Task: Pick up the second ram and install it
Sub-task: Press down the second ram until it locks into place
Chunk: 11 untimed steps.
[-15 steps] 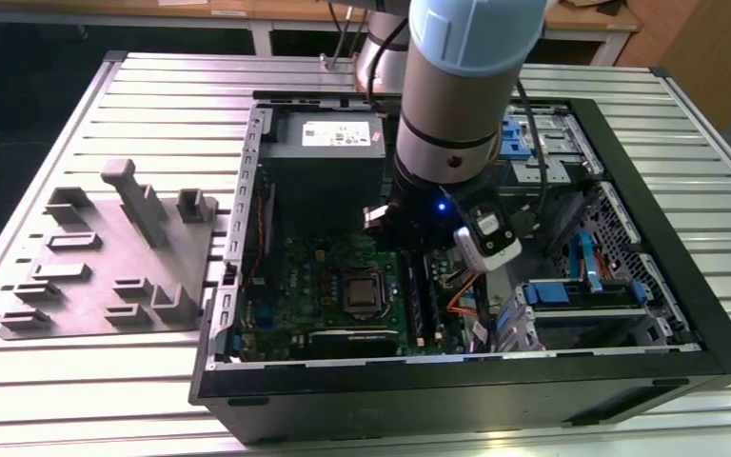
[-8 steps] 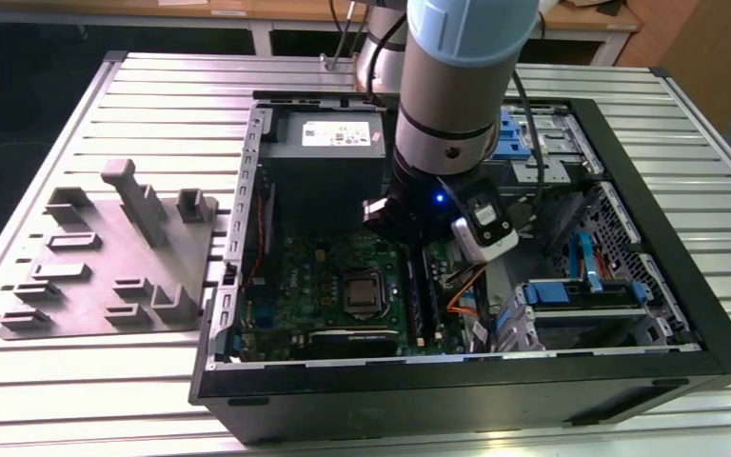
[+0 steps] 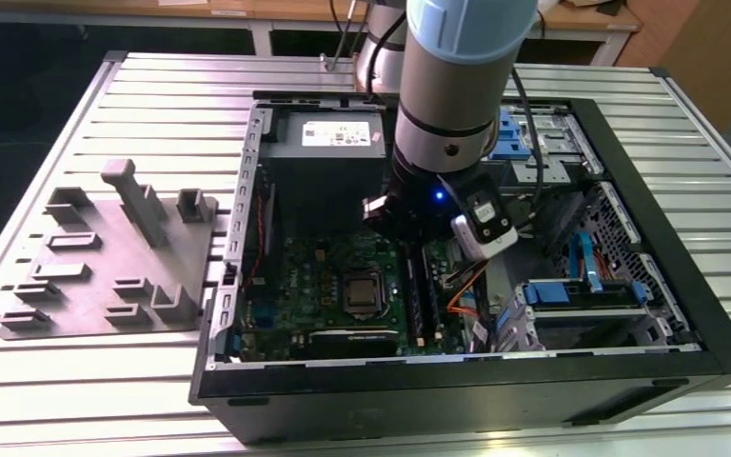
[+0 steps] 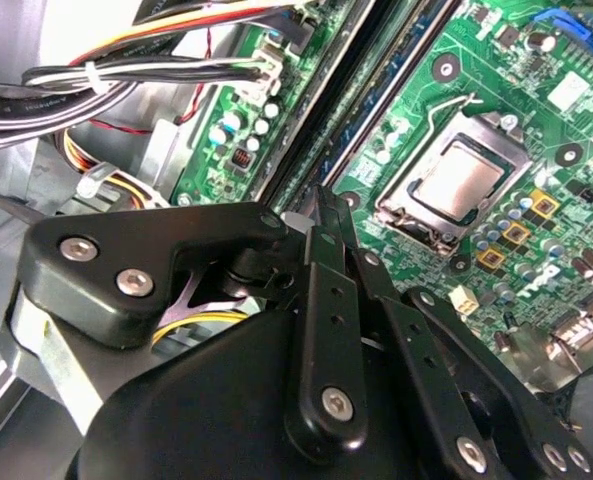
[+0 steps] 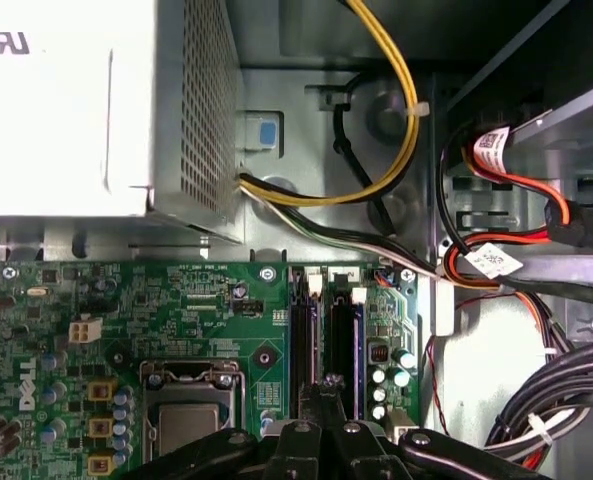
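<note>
**Second ram (image 4: pixel 376 90) on edge at the slots, fingers closed above its near end**

It ran as a blue-green strip between the black slot rails (image 4: pixel 311 105) of the green motherboard (image 5: pixel 206 310), beside the processor socket (image 4: pixel 456 185). The gripper (image 4: pixel 328 205) sat right over the end of that strip. Its fingertips (image 4: pixel 334 232) were drawn together into a narrow wedge that touched the stick or came very close to it. Whether they pinched the board or only bore down on its top edge could not be told.

Seating looked like the step in hand. It called for a straight, square push along the line of the rail. The stick had to be kept upright so that neither end went in ahead of the other, and there should be no sideways load on the thin board.

In the first wrist view the wedge pointed down between the two rails, with yellow and black cables (image 5: pixel 396 130) well apart from it near the power supply (image 5: pixel 66 100). In the exterior view the arm (image 3: pixel 455 95) reached down into the open case (image 3: pixel 670 314).
</note>
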Tool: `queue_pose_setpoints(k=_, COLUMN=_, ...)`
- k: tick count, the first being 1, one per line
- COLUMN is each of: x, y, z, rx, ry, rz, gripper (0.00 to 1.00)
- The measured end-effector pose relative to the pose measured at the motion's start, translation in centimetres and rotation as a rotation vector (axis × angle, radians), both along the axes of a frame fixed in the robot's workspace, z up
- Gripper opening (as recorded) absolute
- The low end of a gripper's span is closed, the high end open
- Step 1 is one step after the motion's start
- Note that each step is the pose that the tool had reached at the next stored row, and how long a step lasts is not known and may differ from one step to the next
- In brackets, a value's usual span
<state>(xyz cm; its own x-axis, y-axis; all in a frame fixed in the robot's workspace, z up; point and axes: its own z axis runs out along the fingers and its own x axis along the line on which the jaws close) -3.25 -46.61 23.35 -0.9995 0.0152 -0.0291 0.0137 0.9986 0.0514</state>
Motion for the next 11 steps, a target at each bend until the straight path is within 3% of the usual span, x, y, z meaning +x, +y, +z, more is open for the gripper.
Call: queue_pose_setpoints(k=11, x=0.0, y=1.04, z=0.0, rx=0.0001, ry=0.0, rz=0.0, gripper=0.1)
